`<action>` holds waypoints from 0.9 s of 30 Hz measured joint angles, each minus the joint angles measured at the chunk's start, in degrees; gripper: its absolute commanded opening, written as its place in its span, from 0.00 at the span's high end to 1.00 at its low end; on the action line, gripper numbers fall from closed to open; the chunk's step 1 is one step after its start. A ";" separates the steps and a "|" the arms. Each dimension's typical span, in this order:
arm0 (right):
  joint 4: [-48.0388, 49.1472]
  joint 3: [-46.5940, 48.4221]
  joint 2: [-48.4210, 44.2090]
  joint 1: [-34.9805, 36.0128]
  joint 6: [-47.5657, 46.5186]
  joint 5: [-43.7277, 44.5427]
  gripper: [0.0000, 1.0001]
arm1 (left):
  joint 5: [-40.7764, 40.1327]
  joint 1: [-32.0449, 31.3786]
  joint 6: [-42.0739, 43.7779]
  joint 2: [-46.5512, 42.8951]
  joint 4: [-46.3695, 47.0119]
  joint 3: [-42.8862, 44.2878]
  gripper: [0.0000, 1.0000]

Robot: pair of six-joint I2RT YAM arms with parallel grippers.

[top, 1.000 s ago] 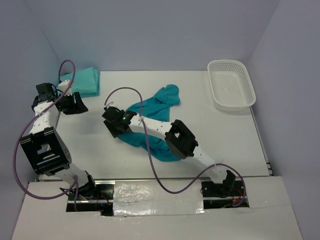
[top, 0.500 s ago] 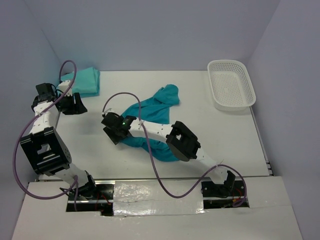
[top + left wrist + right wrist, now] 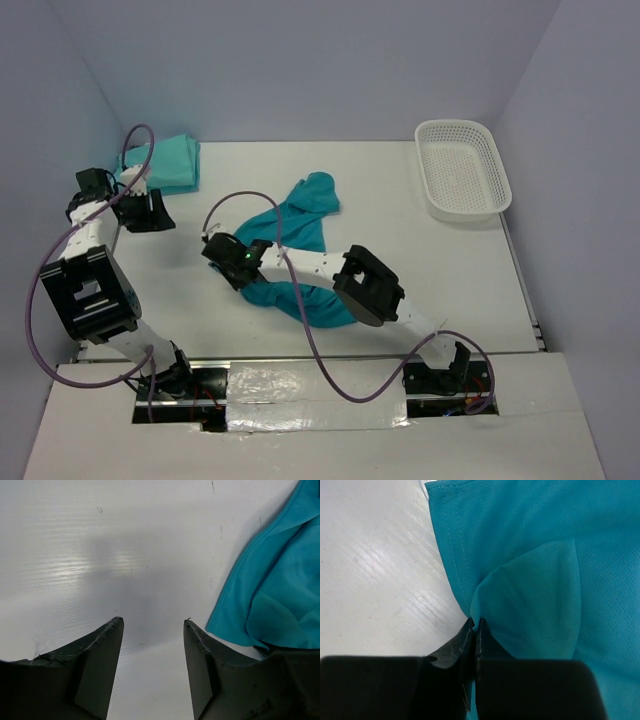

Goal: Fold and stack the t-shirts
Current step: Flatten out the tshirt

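A crumpled turquoise t-shirt (image 3: 300, 225) lies in the middle of the table. My right gripper (image 3: 232, 265) sits at its near left edge, shut on a pinched fold of that cloth. The right wrist view shows the right gripper (image 3: 476, 625) with its jaws together on the hemmed t-shirt (image 3: 545, 570). A second, greener t-shirt (image 3: 170, 162) lies folded at the back left corner. My left gripper (image 3: 152, 210) hovers just in front of it, open and holding nothing. In the left wrist view the left gripper (image 3: 152, 625) is over bare table, with a turquoise cloth edge (image 3: 280, 590) to its right.
A white plastic lattice basket (image 3: 462, 170) stands at the back right. Purple cables loop over both arms. The right arm (image 3: 365, 285) lies across the near part of the crumpled shirt. Walls close in the table at the left, back and right.
My right gripper has gone from open to shut on the shirt's edge. The crumpled shirt's far end has been drawn left and nearer. The left arm has hardly moved.
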 measured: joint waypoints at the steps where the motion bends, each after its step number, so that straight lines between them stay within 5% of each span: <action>1: 0.76 -0.85 -0.44 -0.04 0.24 -0.07 1.00 | -0.11 0.00 -0.02 0.00 -0.09 0.20 0.37; 7: -1.18 -1.44 -2.01 0.07 -1.36 -2.56 1.00 | 0.17 -1.57 1.75 0.37 -1.27 2.05 0.35; 8: -1.95 -1.14 -2.34 0.07 -1.95 -3.76 0.92 | 0.33 -3.06 3.02 0.83 -2.32 2.69 0.33; 14: 0.92 -7.65 -12.90 -0.70 -4.96 -12.02 1.00 | 3.26 -16.68 7.23 6.56 -5.81 1.42 0.15; 18: 5.66 -11.72 -17.86 -2.23 -4.81 -15.67 1.00 | 4.85 -18.10 6.97 12.92 -9.07 -0.61 0.01; 24: 10.75 -20.72 -18.99 -4.42 -2.12 -17.07 1.00 | 12.92 -13.22 7.69 16.79 -14.75 2.99 0.04; 26: 12.07 -22.67 -18.99 -4.76 -0.61 -17.38 1.00 | 16.28 -13.57 8.85 17.09 -17.27 2.56 0.15; 27: 12.46 -23.28 -18.99 -4.96 0.04 -17.57 1.00 | 18.14 -14.19 9.92 17.57 -18.88 2.56 0.30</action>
